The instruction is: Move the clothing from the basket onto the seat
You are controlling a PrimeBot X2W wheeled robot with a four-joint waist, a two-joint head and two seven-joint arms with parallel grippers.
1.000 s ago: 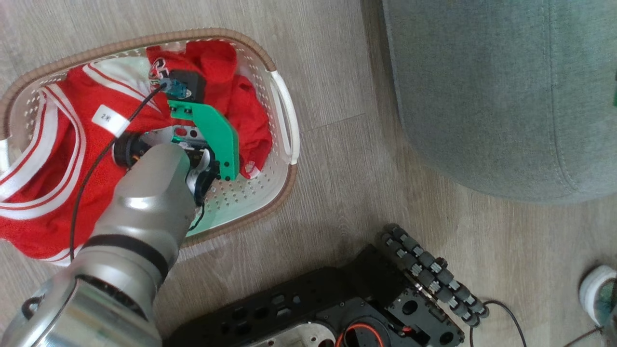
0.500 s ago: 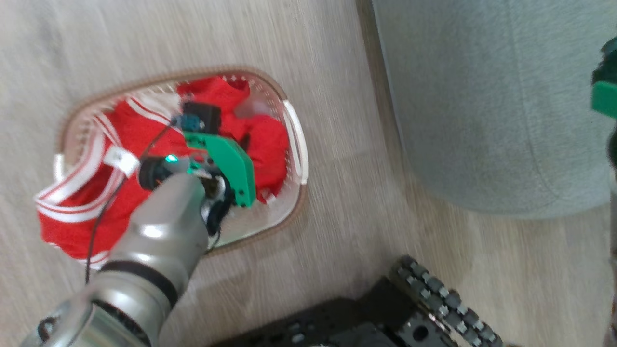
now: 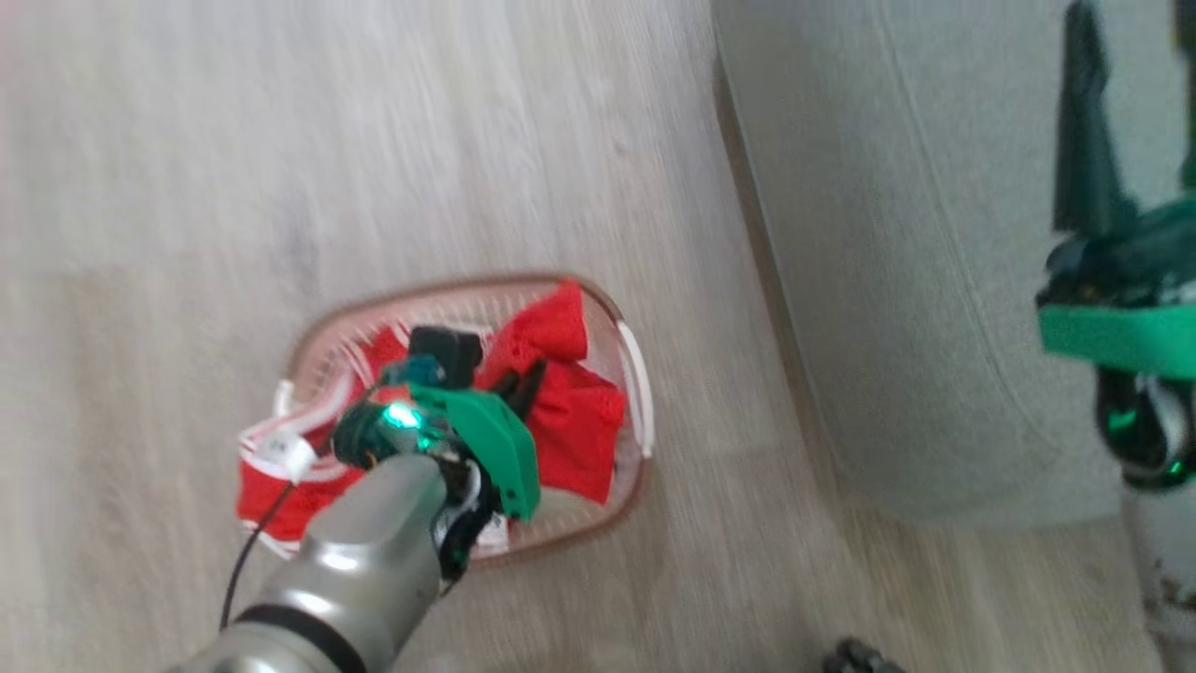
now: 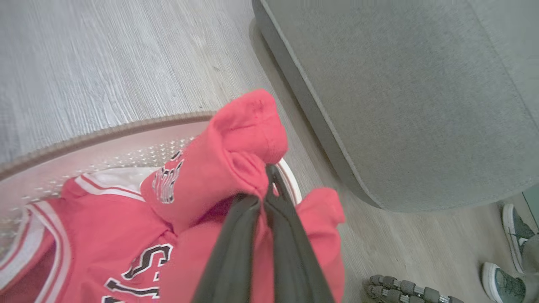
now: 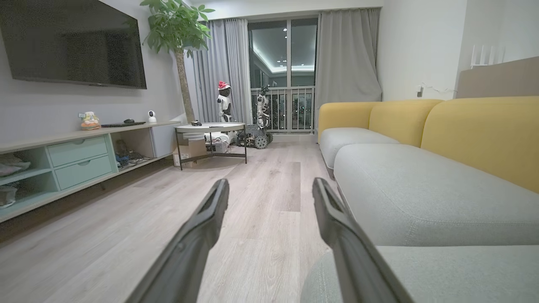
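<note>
Red clothing sits pinched in our left gripper, one fold raised above the basket for lifting out. Our right gripper (spread, empty) hangs by the seat.

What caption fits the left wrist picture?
The left fingers pinch red clothing at the basket, grey seat nearby.

I count one red jersey, one pair of red shorts, one basket, three grey seat cushions, two shoes, two small robots, and my own two grippers: left gripper, right gripper.
</note>
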